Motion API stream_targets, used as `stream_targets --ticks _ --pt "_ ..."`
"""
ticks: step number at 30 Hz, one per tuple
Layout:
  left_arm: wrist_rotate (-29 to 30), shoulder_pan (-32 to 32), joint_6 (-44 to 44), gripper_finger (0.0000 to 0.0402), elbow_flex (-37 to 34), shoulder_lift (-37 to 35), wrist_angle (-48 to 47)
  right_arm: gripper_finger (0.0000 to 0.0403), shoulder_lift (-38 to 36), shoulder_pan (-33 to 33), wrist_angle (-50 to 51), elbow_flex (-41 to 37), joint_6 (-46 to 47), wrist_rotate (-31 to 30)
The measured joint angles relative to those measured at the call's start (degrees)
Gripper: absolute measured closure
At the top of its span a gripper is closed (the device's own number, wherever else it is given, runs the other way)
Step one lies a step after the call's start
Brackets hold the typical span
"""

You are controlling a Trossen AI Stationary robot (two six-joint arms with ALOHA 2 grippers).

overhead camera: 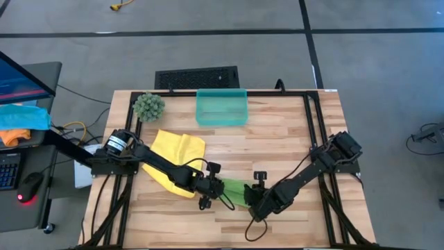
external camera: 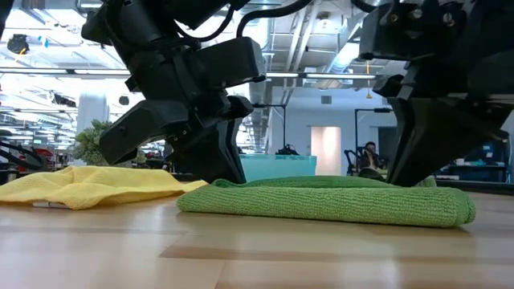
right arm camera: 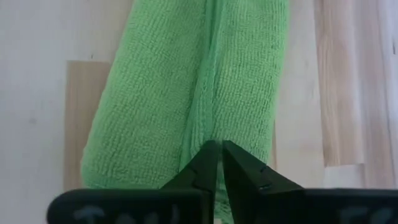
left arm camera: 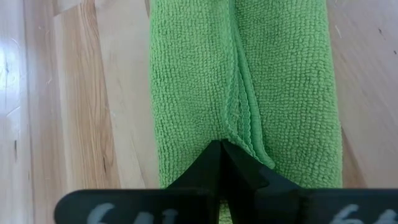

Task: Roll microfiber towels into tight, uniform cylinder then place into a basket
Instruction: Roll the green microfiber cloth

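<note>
While the green towel (overhead camera: 234, 191) lies folded flat on the table (overhead camera: 291, 132), the left gripper (overhead camera: 208, 189) pinches its hem at one end and the right gripper (overhead camera: 255, 201) nips the other; the yellow towel (overhead camera: 177, 156) lies behind the left jaws, the basket (overhead camera: 221, 107) farther beyond.

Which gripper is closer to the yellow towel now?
Left. The left gripper pinches one end of the green towel, right beside the yellow towel, with its arm crossing over it. The right gripper is at the green towel's far end.
</note>
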State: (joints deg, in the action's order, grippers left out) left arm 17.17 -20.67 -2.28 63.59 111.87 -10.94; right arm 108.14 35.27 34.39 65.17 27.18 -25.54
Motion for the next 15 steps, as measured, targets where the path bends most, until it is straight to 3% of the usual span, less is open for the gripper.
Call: stream_targets --ticks 15 --pt "1.3 0.0 -1.1 0.0395 0.2 -1.2 -3.6 0.0391 -0.3 -2.9 -3.9 -4.1 0.7 5.8"
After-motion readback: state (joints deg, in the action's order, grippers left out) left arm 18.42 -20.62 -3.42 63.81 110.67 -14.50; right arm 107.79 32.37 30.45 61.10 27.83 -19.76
